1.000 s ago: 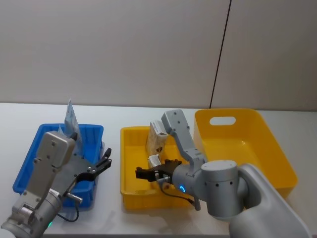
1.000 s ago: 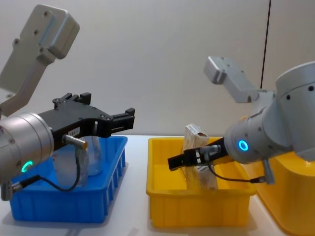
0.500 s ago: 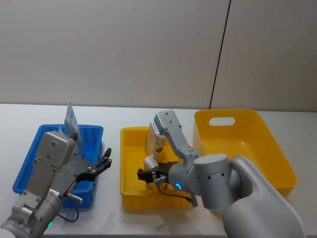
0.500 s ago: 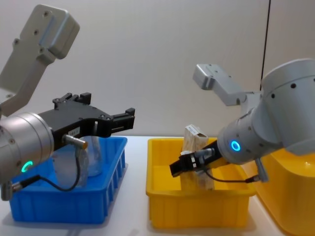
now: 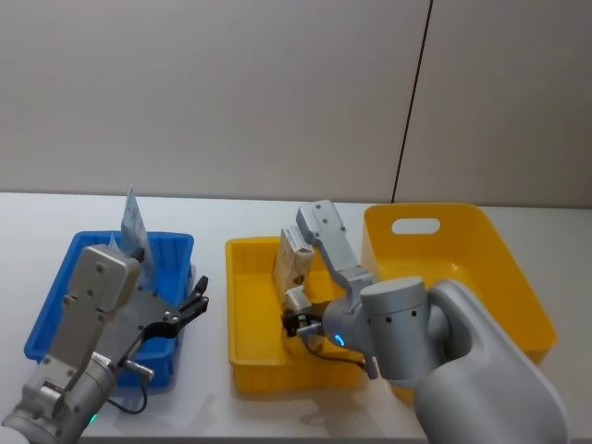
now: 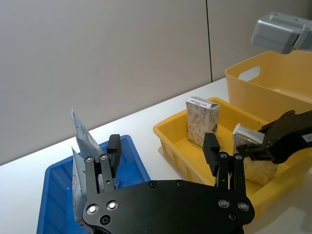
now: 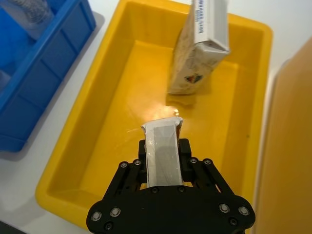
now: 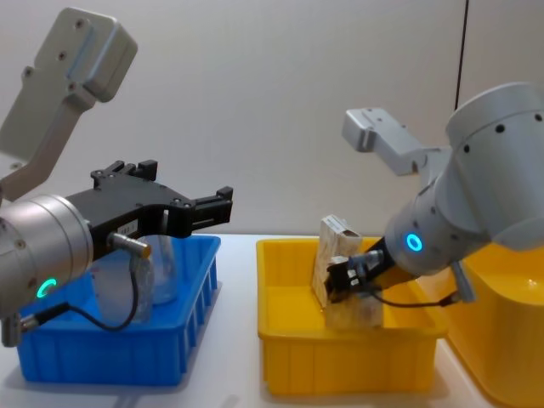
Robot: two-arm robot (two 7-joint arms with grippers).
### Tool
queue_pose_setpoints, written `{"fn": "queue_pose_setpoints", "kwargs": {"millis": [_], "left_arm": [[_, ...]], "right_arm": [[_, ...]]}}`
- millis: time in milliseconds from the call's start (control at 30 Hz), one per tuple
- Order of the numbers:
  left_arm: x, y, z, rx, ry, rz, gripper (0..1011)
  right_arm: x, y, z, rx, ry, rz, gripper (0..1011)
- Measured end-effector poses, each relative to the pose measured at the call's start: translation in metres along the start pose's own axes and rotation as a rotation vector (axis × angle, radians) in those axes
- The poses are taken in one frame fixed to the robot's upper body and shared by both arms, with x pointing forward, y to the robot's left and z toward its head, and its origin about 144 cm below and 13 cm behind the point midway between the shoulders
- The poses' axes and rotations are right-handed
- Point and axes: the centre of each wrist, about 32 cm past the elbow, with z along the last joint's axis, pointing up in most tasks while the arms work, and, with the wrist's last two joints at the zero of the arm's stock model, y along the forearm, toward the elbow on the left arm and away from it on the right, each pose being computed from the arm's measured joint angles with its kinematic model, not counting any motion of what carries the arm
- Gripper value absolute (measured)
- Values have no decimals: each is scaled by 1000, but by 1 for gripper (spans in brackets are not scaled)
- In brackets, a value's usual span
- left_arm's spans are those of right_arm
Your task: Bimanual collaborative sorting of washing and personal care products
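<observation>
One beige carton [image 7: 163,141] pinched end-up in right gripper [image 7: 163,152] inside yellow bin [image 5: 239,310]; second carton [image 5: 293,262], dark-emblemed, standing tilted just behind; pale crimped tubes [image 5: 132,222] upright in blue bin [image 5: 171,242].

- The light is bright and even, falling from above — no hard edges anywhere.
- Shadows are soft: a faint grey band lies on the desk [image 7: 29,170] just beside the blue bin [image 7: 48,63].
- The glossy floor of the yellow bin [image 7: 83,146] carries a white patch of glare near its middle.
- The top face of the carton [image 7: 163,165] in the right tool [image 7: 163,146] catches the light and looks pale.
</observation>
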Motion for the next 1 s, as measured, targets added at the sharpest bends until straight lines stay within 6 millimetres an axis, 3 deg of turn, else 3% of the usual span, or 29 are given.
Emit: {"fn": "queue_pose_setpoints", "kwargs": {"millis": [1000], "left_arm": [[0, 0, 0, 0, 0, 0, 1002]], "right_arm": [[13, -63, 19, 347, -54, -135, 291]]}}
